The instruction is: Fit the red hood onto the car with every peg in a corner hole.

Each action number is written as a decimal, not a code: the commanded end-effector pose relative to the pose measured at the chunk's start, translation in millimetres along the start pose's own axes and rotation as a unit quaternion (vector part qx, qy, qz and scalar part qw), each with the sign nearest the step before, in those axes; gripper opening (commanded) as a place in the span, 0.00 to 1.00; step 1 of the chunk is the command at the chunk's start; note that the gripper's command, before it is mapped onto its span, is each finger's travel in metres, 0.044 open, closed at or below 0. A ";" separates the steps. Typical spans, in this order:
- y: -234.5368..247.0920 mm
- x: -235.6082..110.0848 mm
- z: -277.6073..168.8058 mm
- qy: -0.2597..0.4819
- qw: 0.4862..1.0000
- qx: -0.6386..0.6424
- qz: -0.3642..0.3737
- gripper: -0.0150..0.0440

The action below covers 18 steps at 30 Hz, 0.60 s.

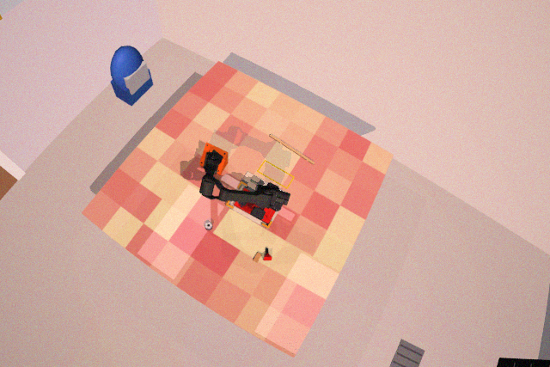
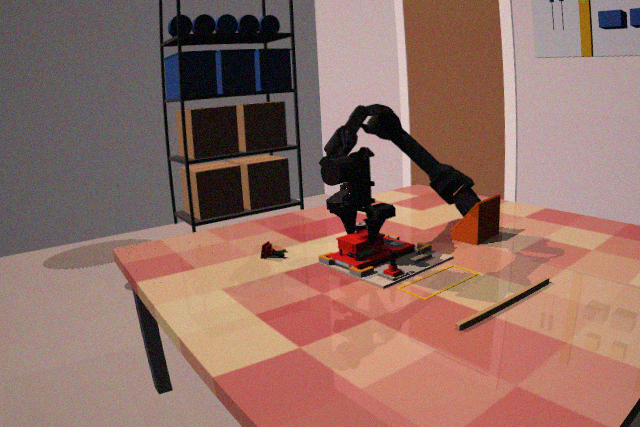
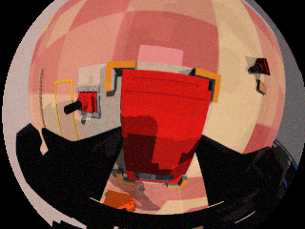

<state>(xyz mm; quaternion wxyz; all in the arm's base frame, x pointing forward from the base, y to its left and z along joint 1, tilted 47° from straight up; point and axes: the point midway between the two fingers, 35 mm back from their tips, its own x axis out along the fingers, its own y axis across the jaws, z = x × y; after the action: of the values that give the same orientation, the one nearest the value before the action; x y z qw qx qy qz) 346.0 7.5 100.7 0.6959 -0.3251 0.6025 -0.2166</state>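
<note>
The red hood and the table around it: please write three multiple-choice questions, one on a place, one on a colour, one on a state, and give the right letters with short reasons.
1. Where is the red hood?
A. On the car chassis in the jig
B. Inside the yellow outline
C. On the shelf rack

2. What colour is the outlined rectangle on the table beside the jig?
A. Blue
B. Yellow
C. Green

3. What is the state of the gripper?
A. Open, far above the table
B. Shut on nothing
C. Shut on the hood

Answers:
1. A: the exterior view shows the hood above the chassis, within the orange corner brackets; whether it sits fully flat cannot be told.
2. B: its thin line is yellow in the top and exterior views.
3. C: the fingers stand on either side of the hood's flat roof.
</note>
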 end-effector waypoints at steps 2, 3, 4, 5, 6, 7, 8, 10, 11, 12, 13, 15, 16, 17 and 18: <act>-1.2 1.1 0.6 -0.002 1.000 -0.001 -0.002 0.25; -1.2 1.4 0.6 -0.002 1.000 -0.001 -0.002 0.25; -1.2 1.8 0.7 -0.002 1.000 -0.001 -0.002 0.25; -1.2 2.2 0.7 -0.002 1.000 -0.001 -0.002 0.25; -1.2 2.6 0.7 -0.002 1.000 -0.001 -0.002 0.25; -1.2 3.0 0.7 -0.002 1.000 -0.001 -0.002 0.25; -1.2 3.4 0.7 -0.002 1.000 -0.001 -0.002 0.25; -1.2 4.1 0.7 -0.002 1.000 -0.001 -0.002 0.25; -1.2 4.5 0.7 -0.002 1.000 -0.001 -0.002 0.25; -1.2 4.9 0.7 -0.002 1.000 -0.001 -0.002 0.25; -1.2 5.3 0.7 -0.002 1.000 -0.001 -0.002 0.25; -1.2 6.0 0.8 -0.002 1.000 -0.001 -0.002 0.25; -1.2 6.4 0.8 -0.002 1.000 -0.001 -0.002 0.25; -1.2 6.8 0.8 -0.002 1.000 -0.001 -0.002 0.25; -1.2 7.2 0.8 -0.002 1.000 -0.001 -0.002 0.25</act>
<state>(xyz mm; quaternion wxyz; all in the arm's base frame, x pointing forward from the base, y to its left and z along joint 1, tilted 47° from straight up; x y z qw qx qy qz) 347.5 2.6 96.6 0.6965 -0.3252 0.6017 -0.2171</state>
